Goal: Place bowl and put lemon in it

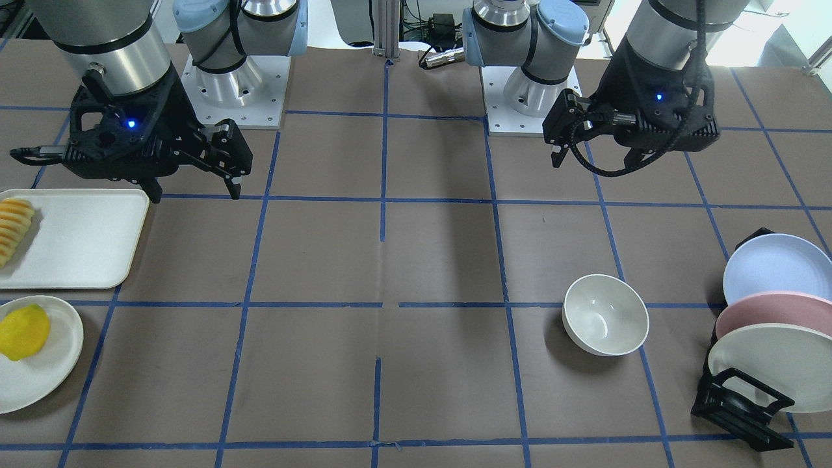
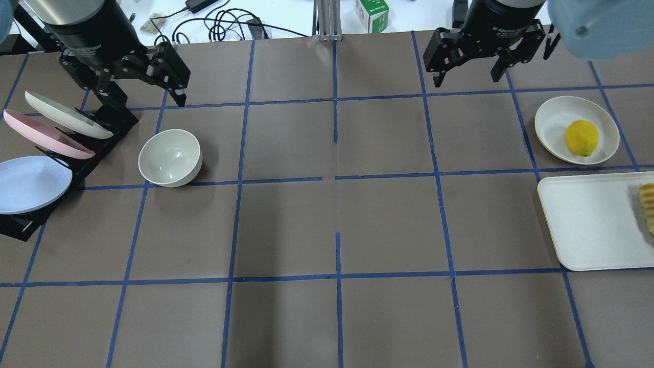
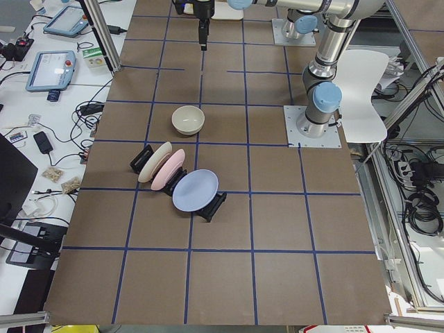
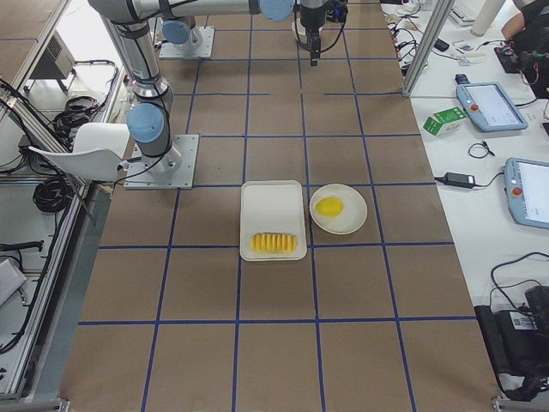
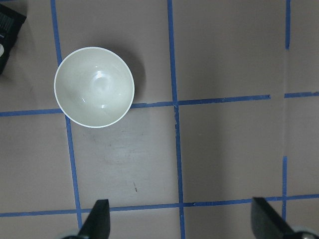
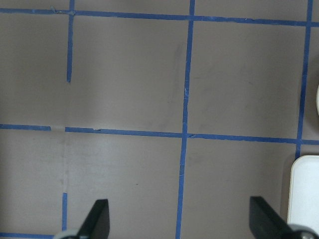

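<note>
Well apart: bowl (image 5: 94, 87), left end effector (image 5: 179, 218)

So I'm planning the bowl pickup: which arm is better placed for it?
Left. The left gripper hovers open on the bowl's side, and its wrist camera sees the bowl. The right gripper sits at the far end, by the lemon.

The bowl (image 1: 605, 314) looks glossy and smooth, the lemon (image 1: 24, 332) smooth-skinned, the table covering (image 1: 429, 260) matt.
</note>
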Controlling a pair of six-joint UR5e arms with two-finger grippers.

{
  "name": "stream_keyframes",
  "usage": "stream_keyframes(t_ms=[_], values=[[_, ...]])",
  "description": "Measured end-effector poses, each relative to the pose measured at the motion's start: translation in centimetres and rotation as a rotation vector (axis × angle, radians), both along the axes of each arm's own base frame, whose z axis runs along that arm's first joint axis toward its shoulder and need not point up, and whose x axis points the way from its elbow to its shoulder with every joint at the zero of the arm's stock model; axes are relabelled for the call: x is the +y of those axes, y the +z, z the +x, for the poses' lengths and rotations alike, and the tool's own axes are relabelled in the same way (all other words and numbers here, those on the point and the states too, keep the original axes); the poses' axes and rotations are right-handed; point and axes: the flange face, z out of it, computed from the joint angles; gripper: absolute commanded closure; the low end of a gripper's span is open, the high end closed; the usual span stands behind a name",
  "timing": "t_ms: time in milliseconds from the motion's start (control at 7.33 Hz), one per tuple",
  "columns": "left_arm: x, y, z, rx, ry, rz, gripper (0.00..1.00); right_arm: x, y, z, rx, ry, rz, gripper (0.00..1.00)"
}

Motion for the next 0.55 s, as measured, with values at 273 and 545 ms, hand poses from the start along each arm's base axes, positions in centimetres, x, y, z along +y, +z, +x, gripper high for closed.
stream_keyframes(t_ms=[273, 545], values=[[0.04, 0.0, -0.01, 0.0, 0.0, 0.0, 0.0, -0.01, 0.03, -0.01, 0.0, 0.0, -0.001, 0.0], [-0.49, -0.82, 0.58, -0.005, -0.01, 0.009, 0.0, -0.21, 0.04, -0.61, 0.003, -0.009, 0.003, 0.0]])
